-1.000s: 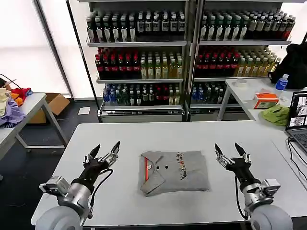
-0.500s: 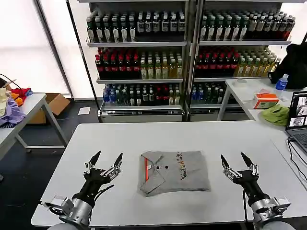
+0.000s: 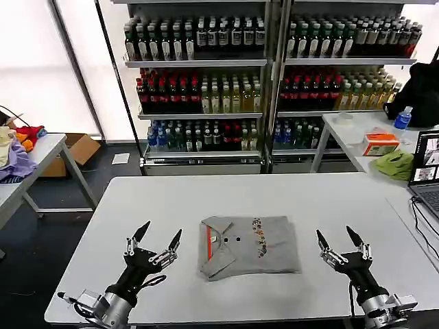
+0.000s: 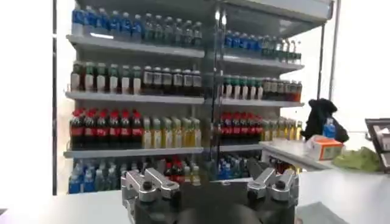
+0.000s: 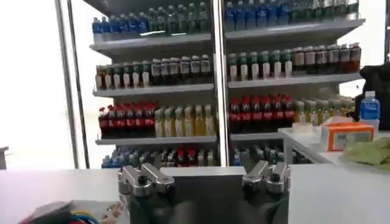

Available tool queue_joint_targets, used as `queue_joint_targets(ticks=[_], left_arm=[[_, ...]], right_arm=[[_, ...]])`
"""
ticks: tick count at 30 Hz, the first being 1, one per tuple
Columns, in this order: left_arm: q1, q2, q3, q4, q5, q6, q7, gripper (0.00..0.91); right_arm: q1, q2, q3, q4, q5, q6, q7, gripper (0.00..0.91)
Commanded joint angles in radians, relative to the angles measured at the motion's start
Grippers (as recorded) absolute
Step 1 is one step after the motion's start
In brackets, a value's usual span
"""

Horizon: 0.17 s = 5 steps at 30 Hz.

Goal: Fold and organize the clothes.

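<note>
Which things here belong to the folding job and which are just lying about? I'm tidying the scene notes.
Job:
- folded grey shirt
- white table
- left gripper, open
- right gripper, open

Lying about:
- drink shelves
- laptop
- orange box
- green cloth

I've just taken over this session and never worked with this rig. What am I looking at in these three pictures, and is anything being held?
The wide picture comes from a camera on the robot's head, looking down at a white table. The two clawed tools at the bottom are its grippers: the left gripper and the right gripper, both open and empty, raised on either side of the work. Between them lies one folded grey shirt, with an orange-red collar lining and a small coloured print. The other two pictures come from cameras on each wrist, looking forward past the finger bases at shelves of bottled drinks behind the table. Nothing is held.
</note>
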Motion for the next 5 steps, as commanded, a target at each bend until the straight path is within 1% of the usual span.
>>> queue_joint_targets(ticks=[1, 5], left_arm=[[0.012, -0.017, -0.031, 0.008, 0.064, -0.029, 0.074, 0.907], [0.029, -0.021, -0.037, 0.000, 0.065, -0.029, 0.082, 0.907]], right_arm=[[-0.017, 0.047, 0.043, -0.008, -0.005, -0.016, -0.031, 0.907], [-0.032, 0.039, 0.036, -0.015, -0.009, -0.013, -0.035, 0.907]])
